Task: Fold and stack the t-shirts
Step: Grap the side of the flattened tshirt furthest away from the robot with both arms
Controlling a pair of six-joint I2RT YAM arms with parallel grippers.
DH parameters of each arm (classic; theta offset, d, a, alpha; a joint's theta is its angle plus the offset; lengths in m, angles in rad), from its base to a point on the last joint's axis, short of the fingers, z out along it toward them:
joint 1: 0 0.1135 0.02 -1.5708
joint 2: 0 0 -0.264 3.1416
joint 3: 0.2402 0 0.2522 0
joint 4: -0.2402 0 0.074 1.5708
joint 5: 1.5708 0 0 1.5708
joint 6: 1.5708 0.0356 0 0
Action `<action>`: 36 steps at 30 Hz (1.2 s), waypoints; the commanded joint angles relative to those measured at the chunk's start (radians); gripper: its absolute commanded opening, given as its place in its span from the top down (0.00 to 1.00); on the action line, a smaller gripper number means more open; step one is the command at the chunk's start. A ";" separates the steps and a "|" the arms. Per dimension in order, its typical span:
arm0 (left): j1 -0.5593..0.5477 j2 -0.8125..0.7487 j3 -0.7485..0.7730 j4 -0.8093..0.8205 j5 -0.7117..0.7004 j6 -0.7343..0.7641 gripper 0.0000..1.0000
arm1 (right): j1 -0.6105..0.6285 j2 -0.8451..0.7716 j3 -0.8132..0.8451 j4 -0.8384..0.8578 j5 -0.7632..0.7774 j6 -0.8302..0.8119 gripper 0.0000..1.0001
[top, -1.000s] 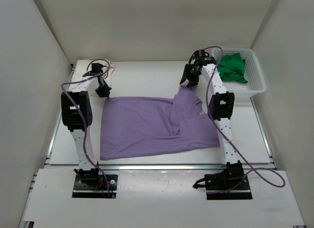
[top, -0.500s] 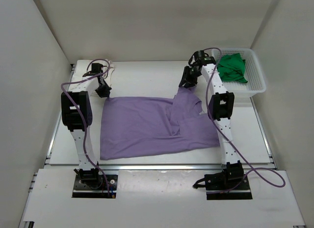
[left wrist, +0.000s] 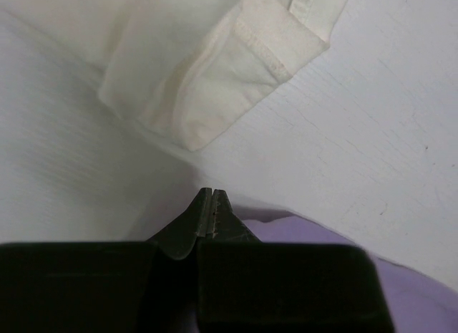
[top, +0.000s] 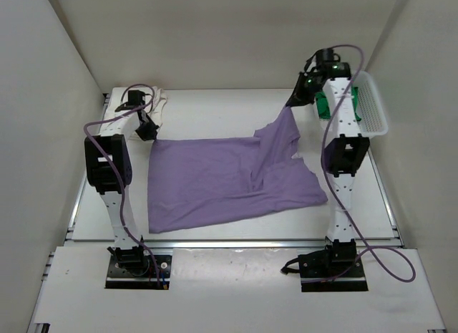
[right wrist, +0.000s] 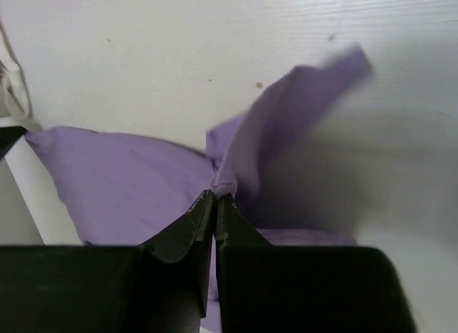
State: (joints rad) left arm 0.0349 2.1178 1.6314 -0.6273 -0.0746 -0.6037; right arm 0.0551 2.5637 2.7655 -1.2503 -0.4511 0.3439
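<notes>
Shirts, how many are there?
3. The purple shirt lies spread mid-table, a corner lifted by the right gripper; the cream shirt sits at the far left; the green shirt is in the basket, partly hidden by the right arm.

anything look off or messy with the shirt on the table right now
The purple t-shirt isn't lying flat. Its right side is bunched into diagonal creases, and the right gripper, shut on a far corner, holds that part lifted off the table. Nothing looks spilled or damaged.
</notes>
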 commanded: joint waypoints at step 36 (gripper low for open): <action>0.010 -0.117 -0.068 0.040 0.099 -0.051 1.00 | -0.290 -1.158 -1.760 0.519 0.192 -0.005 0.63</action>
State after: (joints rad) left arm 0.0502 2.0247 1.5715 -0.6037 0.0170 -0.6548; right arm -0.1165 1.4364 1.1454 -0.9508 -0.2157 0.3145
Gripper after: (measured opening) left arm 0.025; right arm 0.373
